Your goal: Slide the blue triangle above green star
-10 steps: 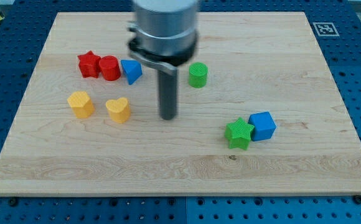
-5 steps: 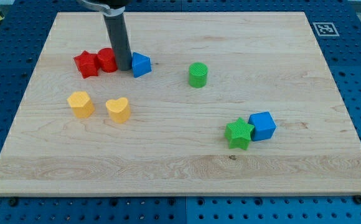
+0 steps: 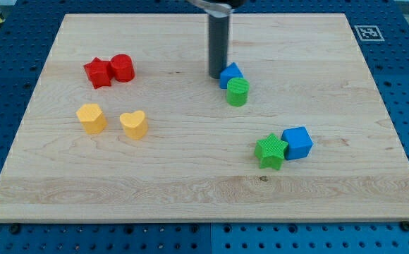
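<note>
- My tip (image 3: 218, 76) touches the left face of the small blue triangle block (image 3: 230, 74), so the block lies just to the view's right of the tip.
- The blue triangle block presses against the small green cylinder block (image 3: 237, 92), which sits directly below it and slightly right.
- The green star block (image 3: 271, 152) lies well apart, toward the view's bottom right, touching the blue cube block (image 3: 297, 142) on its right.
- The goal spot, above the green star block, lies right of and below the blue triangle block; the green cylinder block partly stands in that line, so a push down and right would likely carry it along.
- The dark rod stands upright, its upper end cut off at the view's top.
- There is no hand to open or close; the rod only pushes.
- All blocks rest on the pale wooden bench (image 3: 190, 183).
</note>
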Controlling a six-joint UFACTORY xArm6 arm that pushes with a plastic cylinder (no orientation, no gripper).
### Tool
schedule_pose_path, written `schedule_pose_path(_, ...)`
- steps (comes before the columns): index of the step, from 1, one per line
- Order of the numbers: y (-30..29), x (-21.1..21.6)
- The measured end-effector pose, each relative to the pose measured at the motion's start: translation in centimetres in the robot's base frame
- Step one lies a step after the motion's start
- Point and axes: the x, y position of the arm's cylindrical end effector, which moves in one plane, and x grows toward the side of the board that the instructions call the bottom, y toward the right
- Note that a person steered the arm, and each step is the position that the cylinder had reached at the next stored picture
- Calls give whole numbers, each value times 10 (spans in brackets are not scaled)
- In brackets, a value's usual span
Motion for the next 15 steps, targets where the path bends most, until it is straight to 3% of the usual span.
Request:
schedule_pose_path(4, 74, 0)
schedule_pose_path(7, 77, 54)
schedule_pose_path(8, 75, 21)
schedule_pose_path(9, 71, 16)
schedule_pose_path(12, 64, 88)
schedule_pose_path(15, 47, 75)
